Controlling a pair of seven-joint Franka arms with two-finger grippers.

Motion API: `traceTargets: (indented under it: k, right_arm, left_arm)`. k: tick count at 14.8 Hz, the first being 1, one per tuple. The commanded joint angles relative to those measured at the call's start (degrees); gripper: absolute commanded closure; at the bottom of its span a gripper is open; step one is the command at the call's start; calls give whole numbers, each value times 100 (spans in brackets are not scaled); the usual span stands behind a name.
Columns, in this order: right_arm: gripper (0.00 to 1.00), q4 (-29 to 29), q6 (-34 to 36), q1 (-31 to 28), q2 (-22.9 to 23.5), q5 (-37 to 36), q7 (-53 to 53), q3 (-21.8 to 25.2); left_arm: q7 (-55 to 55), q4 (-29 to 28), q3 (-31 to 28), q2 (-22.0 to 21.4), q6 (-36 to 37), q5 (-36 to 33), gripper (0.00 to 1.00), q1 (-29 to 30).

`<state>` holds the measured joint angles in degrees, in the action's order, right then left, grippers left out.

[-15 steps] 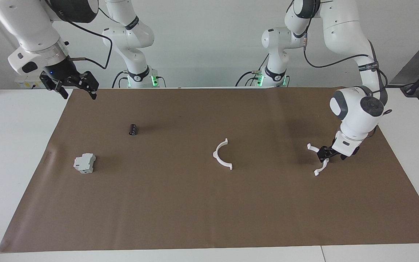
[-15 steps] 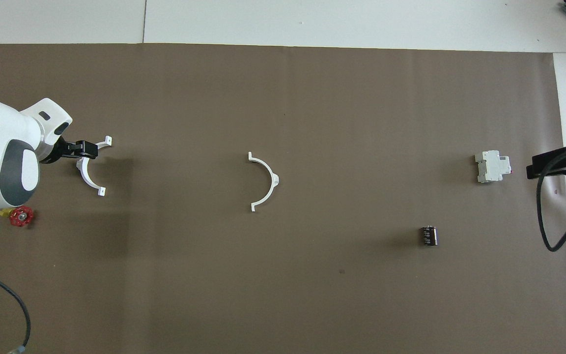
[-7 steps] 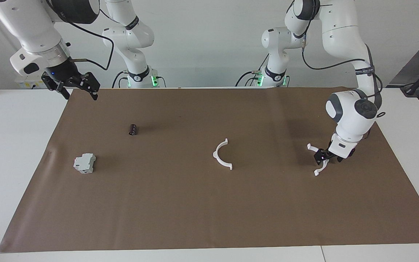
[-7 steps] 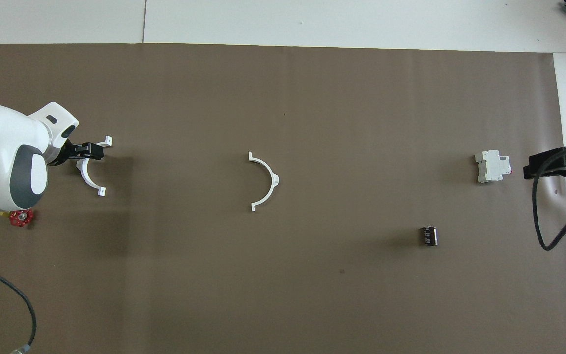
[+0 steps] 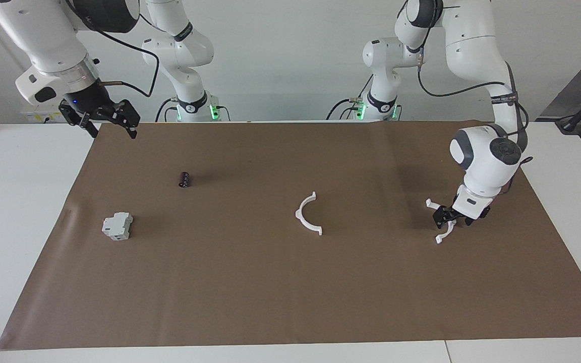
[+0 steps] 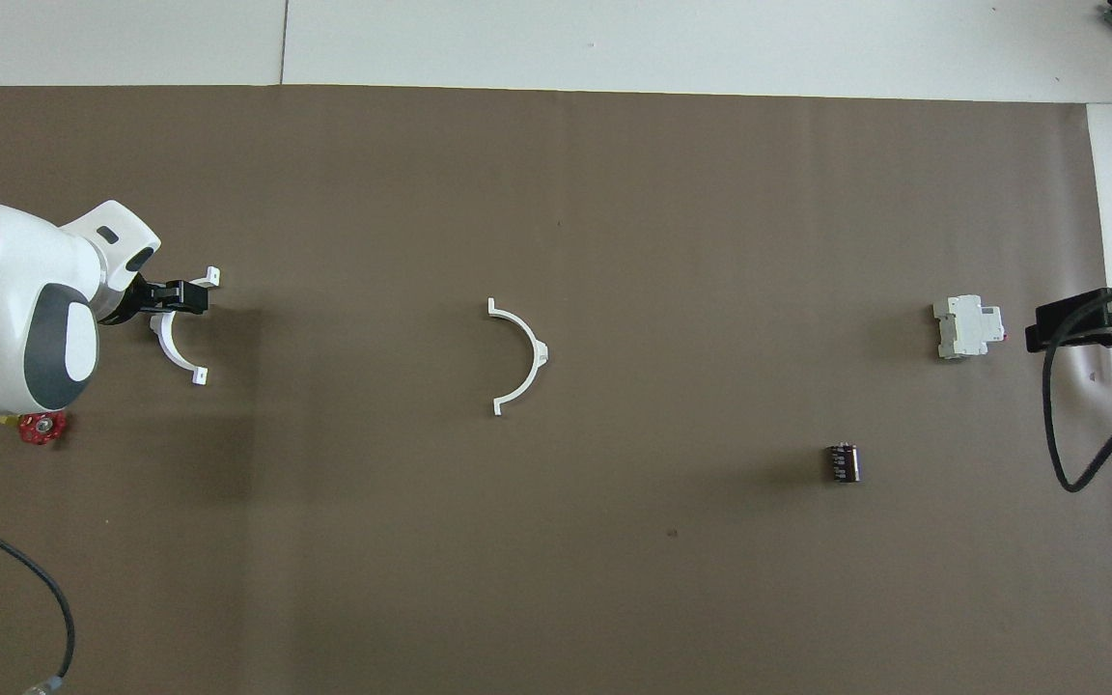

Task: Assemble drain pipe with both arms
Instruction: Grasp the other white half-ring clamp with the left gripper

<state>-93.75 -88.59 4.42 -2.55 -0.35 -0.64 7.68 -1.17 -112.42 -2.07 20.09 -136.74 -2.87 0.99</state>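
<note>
White plastic, two half-ring arcs, not yet joined: the drain pipe is judged to be at the pick-up stage only. One half-ring arc (image 5: 307, 214) is lying flat on the brown paper mat (image 5: 250, 282) near the table's middle, untouched. The second half-ring arc (image 5: 441, 222) is found well apart from it, toward the left arm's end of the table, and is straddled by the left gripper (image 5: 446, 217), which is brought low to the mat; its fingers are spread open around the arc's band, with nothing grasped yet, and the arc looks not to be lifted off the paper. The same position is seen from overhead, with the left gripper (image 6: 176, 296) set around the arc (image 6: 173, 338) near one tab end. The right gripper (image 5: 101, 117) is held up in the air over the mat's edge at the right arm's end, fingers spread, nothing held; that arm is judged to be waiting. Left to do: first arc to be lifted, middle arc to be taken by the right gripper, both to be brought together and the tab ends mated into one ring. Unrelated items are left alone: grey-white block (image 5: 117, 226), small black cylinder (image 5: 184, 179), red valve wheel (image 6: 41, 426).
</note>
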Motion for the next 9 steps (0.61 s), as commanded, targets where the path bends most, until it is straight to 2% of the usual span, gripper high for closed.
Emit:
traceTargets:
  k: [1, 7, 9]
  right_arm:
    - [0, -161, -106, 24, -140, -80, -86, -12]
    - [0, -161, -106, 24, -140, -88, -86, -12]
    - [0, -161, -106, 24, -140, -80, -86, -12]
  left_arm:
    - [-155, -236, -30, -111, -63, 138, 0, -37]
    - [-261, -307, -30, -207, -37, 199, 0, -11]
    - [-392, -333, -30, -234, -20, 200, 6, 16]
